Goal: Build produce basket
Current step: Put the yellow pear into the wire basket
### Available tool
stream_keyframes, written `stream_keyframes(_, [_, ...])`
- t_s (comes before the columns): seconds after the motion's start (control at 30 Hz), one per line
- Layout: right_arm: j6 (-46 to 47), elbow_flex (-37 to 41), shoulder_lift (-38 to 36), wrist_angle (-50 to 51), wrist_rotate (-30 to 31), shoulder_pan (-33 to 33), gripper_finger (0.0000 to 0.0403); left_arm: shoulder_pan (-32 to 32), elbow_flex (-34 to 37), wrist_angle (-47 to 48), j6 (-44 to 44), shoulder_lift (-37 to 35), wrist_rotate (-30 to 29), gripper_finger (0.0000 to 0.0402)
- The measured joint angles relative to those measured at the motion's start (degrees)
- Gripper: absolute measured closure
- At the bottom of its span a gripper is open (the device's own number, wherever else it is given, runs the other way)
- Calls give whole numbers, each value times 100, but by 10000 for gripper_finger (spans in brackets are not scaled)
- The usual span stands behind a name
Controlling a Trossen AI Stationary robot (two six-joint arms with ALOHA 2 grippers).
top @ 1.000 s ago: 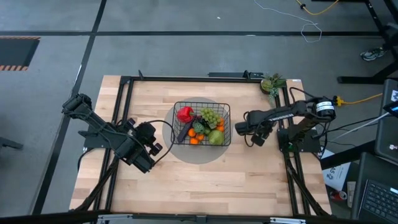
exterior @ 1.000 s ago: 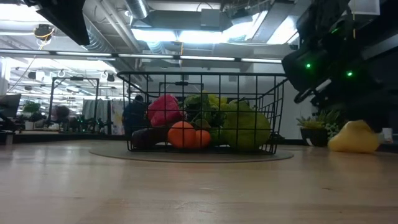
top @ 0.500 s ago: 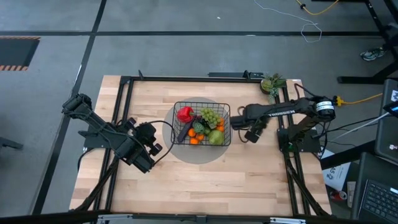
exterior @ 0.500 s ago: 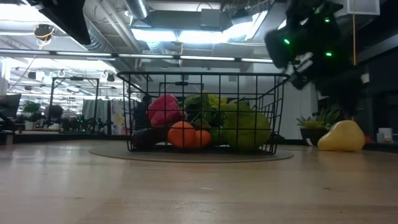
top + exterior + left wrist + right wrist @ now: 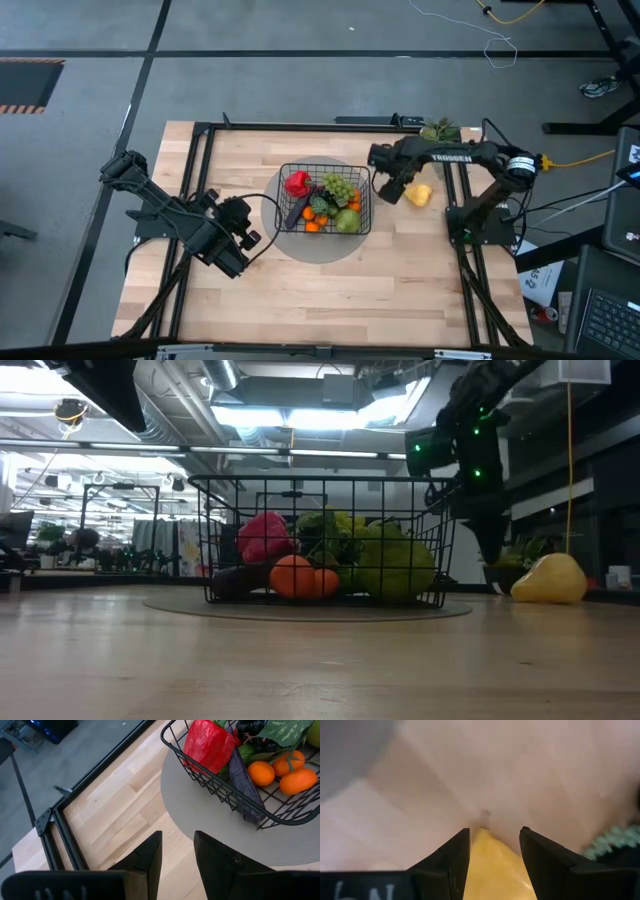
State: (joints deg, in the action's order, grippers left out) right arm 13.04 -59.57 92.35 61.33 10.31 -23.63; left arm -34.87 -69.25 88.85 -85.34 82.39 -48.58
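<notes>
Your tabletop (image 5: 330, 290) is pale wood planks inside a black frame, and the two dark arms reach in from either side. The basket (image 5: 325, 165) sits near the middle on a round grey mat (image 5: 330, 250), well apart from the left tool and near the right one. Your left arm waits at the left side, its left tool (image 5: 177, 852) high over the wood just short of the mat, fingers narrow with only a slim gap and nothing between them. Your right arm stretches across the far right part of the tabletop, and the right tool (image 5: 495, 850) hangs just beside the basket's right wall, above the wood. In the right wrist view the yellow pear (image 5: 419, 194) shows between its fingers; whether they grip it you cannot tell. The low view shows the pear resting on the tabletop, right of the basket. Inside the basket lie the red pepper (image 5: 297, 183), green grapes (image 5: 340, 184), a green apple (image 5: 347, 220), an eggplant (image 5: 245, 785) and oranges (image 5: 312, 226). A small potted plant (image 5: 436, 131) stands at the far right corner
</notes>
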Motion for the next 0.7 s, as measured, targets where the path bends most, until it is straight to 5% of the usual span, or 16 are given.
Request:
stream_keyframes(0.2, [-403, 211, -12, -309, -541, -306, 230, -2, 0, 0, 0, -2, 0, 292])
stream_keyframes(0.7, [-904, 767, 150, -1122, -389, -312, 230, 120, 0, -1, 0, -2, -2, 292])
